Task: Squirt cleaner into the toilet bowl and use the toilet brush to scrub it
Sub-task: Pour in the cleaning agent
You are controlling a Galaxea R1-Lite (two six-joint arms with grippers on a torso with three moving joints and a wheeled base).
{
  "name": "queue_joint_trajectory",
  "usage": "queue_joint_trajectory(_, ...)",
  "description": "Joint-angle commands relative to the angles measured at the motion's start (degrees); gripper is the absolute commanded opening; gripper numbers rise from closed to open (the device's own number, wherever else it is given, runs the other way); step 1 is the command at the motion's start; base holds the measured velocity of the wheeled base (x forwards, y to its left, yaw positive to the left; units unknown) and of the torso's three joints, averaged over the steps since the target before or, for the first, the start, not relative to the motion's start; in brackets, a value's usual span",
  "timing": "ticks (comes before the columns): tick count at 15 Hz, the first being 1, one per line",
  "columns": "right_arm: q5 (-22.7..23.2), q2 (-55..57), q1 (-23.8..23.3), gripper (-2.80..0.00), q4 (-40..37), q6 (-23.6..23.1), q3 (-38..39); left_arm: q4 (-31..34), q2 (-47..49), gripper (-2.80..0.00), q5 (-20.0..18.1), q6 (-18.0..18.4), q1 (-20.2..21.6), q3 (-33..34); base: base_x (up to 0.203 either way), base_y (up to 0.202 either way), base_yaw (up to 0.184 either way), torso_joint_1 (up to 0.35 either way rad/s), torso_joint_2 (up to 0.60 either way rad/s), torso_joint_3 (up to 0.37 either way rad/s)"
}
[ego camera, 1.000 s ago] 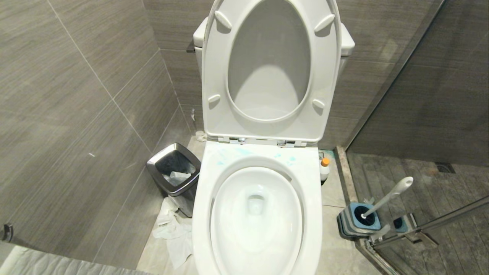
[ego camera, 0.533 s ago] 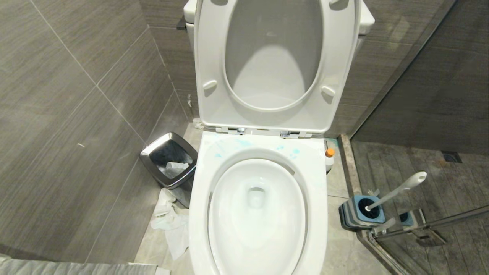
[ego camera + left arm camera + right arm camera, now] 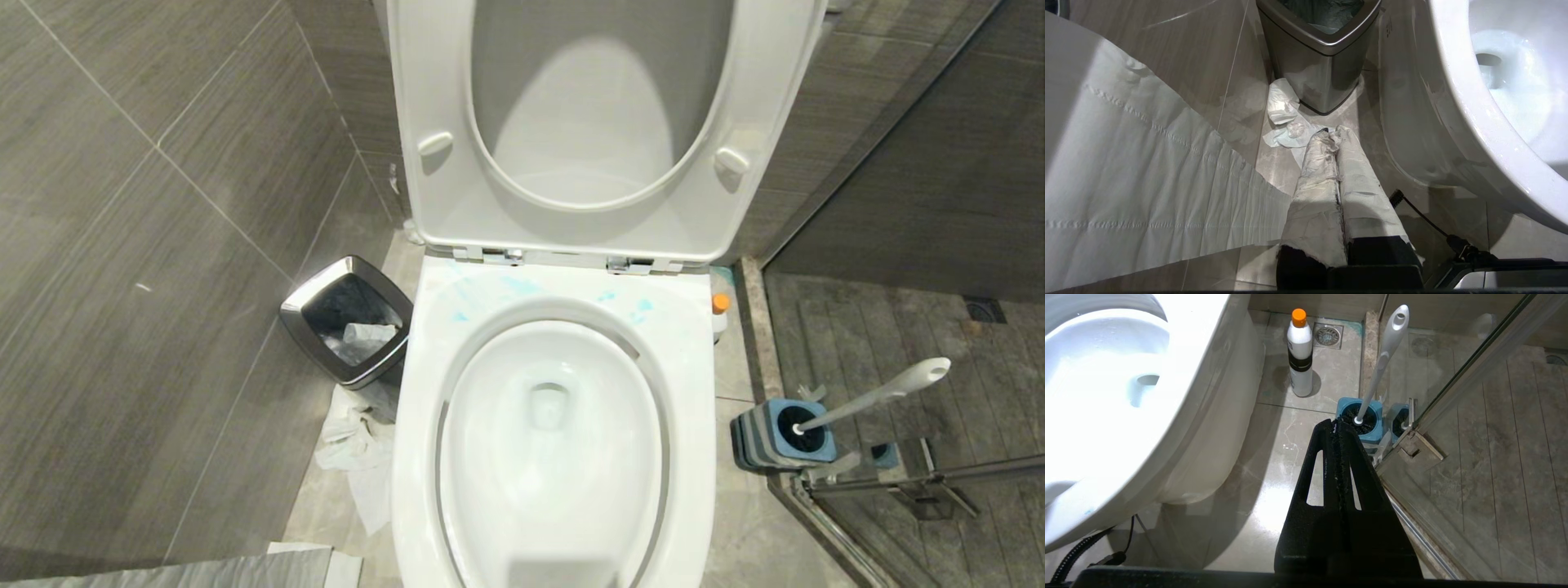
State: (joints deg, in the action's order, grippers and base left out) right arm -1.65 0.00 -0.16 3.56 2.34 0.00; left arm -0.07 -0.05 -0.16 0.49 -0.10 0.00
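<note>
Toilet bowl (image 3: 555, 457) fills the middle of the head view, seat and lid (image 3: 604, 131) tipped up against the back wall, so the basin sits exposed for squirting; faint blue smears mark its back rim. Waste bin (image 3: 347, 331) stands just beside the bowl's left side, crumpled paper (image 3: 355, 445) spilled on the floor in front of it. On the right side, toilet brush (image 3: 1384, 359) rests in its blue holder (image 3: 1361, 420) by the glass shower door (image 3: 1474, 375), handle leaning up where it looks easy to grab. Cleaner (image 3: 1299, 353) stands upright on the floor between bowl and brush. Left gripper (image 3: 1333, 141), wrapped in paper, is pressed closed and empty near the bin; right gripper (image 3: 1336, 424) is closed too, holding nothing, pointing toward the brush. Nothing looks started yet
</note>
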Motion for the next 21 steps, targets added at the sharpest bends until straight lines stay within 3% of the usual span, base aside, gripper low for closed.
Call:
queue_joint_trajectory(1,0.0,0.0,0.0,-2.80,0.0,0.0,1.4,0.0,0.0,-2.80,0.0,0.0,0.0,0.1,0.000,0.000,0.000,0.007,0.00,-0.045)
queue_joint_trajectory(21,0.0,0.0,0.0,-2.80,0.0,0.0,1.4,0.2,0.0,-2.80,-0.4,1.8,0.0,0.1,0.000,0.000,0.000,0.000,0.00,-0.002)
